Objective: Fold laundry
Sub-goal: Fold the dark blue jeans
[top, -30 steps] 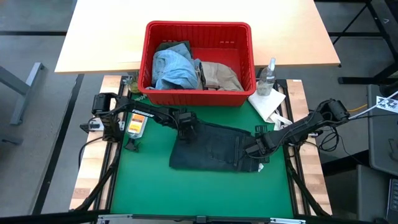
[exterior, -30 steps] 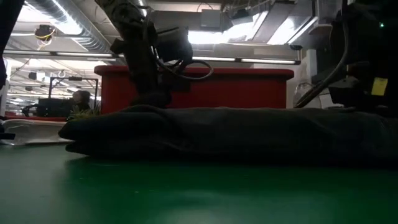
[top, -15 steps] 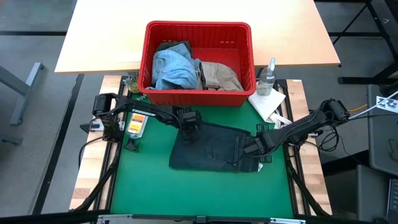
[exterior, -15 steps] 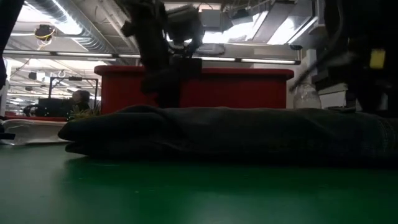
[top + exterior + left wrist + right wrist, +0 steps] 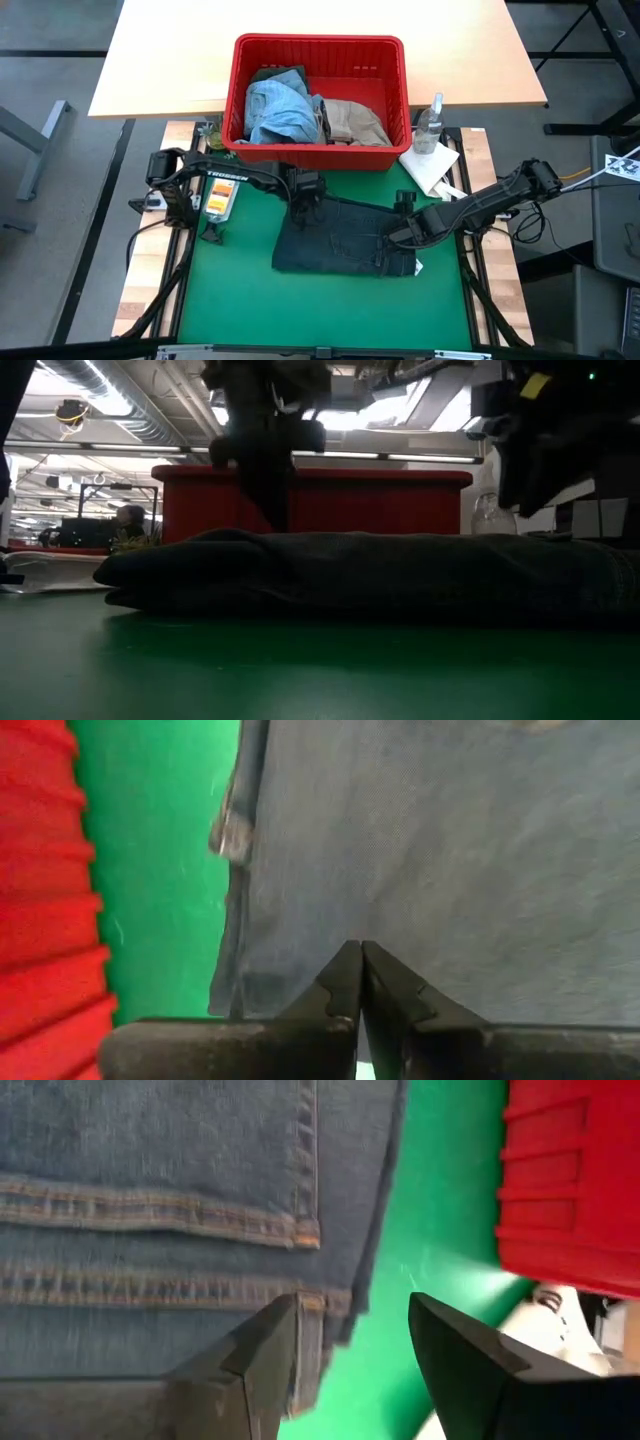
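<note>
Dark navy jeans, folded into a flat rectangle, lie on the green mat. They also fill the low view. My left gripper hangs shut a little above the jeans' far left corner, its tips together with nothing between them. My right gripper hovers open over the jeans' right part. Its two fingers stand over a stitched hem and the jeans' edge. More laundry lies in the red basket: light blue denim and a beige piece.
The red basket stands past the mat's far edge. A clear spray bottle and a white cloth sit at the far right. An orange-labelled object lies at the mat's left. Bare green mat stretches along the near side.
Both grippers have risen off the jeans. In the low view my left gripper has also drifted toward the table's right. My right gripper has tipped as it rose. The jeans have kept still, flat on the mat.
</note>
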`<action>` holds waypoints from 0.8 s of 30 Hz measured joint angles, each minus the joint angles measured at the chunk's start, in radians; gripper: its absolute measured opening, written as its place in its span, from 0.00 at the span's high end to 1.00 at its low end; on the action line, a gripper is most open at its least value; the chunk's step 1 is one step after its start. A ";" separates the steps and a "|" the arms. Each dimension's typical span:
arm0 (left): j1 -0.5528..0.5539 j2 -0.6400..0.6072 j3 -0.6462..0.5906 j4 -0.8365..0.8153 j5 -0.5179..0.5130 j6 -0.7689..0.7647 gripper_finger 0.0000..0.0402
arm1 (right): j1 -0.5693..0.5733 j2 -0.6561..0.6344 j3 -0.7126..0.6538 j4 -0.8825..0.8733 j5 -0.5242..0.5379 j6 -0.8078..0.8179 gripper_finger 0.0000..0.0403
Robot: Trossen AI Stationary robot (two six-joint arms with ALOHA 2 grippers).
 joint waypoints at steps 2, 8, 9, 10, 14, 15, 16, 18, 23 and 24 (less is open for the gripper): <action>0.016 0.000 -0.042 0.037 0.007 0.000 0.99 | 0.000 0.000 -0.035 0.048 0.002 0.000 0.50; 0.070 0.000 -0.190 0.242 -0.059 -0.037 0.99 | -0.008 0.000 -0.161 0.186 0.020 0.003 0.50; 0.082 0.000 -0.212 0.283 -0.070 -0.056 1.00 | -0.009 0.000 -0.187 0.210 0.020 0.004 0.50; 0.093 0.000 -0.230 0.313 -0.069 -0.077 1.00 | -0.017 0.000 -0.211 0.233 0.018 0.010 0.50; 0.122 0.000 -0.277 0.384 -0.067 -0.156 0.99 | -0.043 0.000 -0.321 0.330 -0.020 0.086 0.50; 0.126 0.000 -0.289 0.396 -0.066 -0.166 0.99 | -0.049 0.000 -0.348 0.358 -0.035 0.103 0.50; 0.129 0.000 -0.301 0.410 -0.065 -0.176 0.99 | -0.054 -0.002 -0.375 0.392 -0.047 0.114 0.50; 0.131 -0.004 -0.323 0.431 -0.065 -0.196 1.00 | -0.054 -0.005 -0.418 0.443 -0.061 0.119 0.50; 0.130 -0.005 -0.355 0.478 -0.070 -0.232 0.99 | -0.053 -0.005 -0.432 0.460 -0.065 0.119 0.50; 0.130 -0.005 -0.352 0.477 -0.070 -0.232 0.99 | -0.053 -0.004 -0.426 0.453 -0.064 0.118 0.50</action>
